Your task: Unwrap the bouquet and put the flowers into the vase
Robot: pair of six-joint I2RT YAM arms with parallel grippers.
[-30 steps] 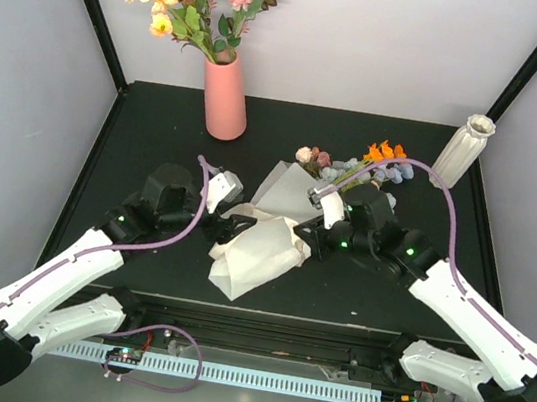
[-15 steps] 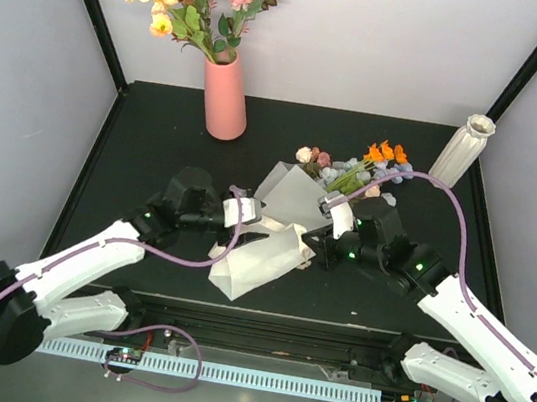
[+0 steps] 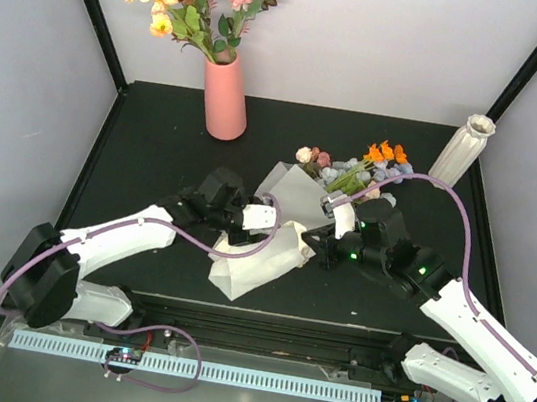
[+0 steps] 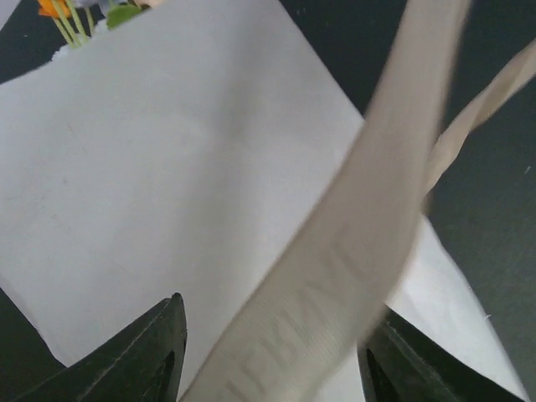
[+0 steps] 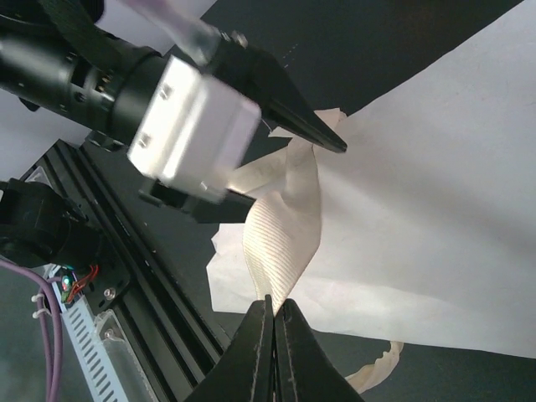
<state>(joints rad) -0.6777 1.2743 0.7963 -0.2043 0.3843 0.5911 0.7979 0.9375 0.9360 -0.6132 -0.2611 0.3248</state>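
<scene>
My right gripper (image 5: 274, 314) pinches cream fabric ribbon (image 5: 289, 226); left gripper (image 4: 272, 343) gapes astride it; hard tug could drag white paper wrap (image 4: 167, 167)

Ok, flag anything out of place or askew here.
The bouquet lies on its side mid-table, its paper splayed open. The ribbon is loose, pinched in the right tool and passing between the open jaws of the left tool. The vase holds no flowers.

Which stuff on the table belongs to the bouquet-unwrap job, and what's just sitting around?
Part of the job:
- bouquet flowers
- white paper around them
- ribbon
- white ribbed vase

Just lying about:
- pink vase
- flower bunch standing in it
</scene>
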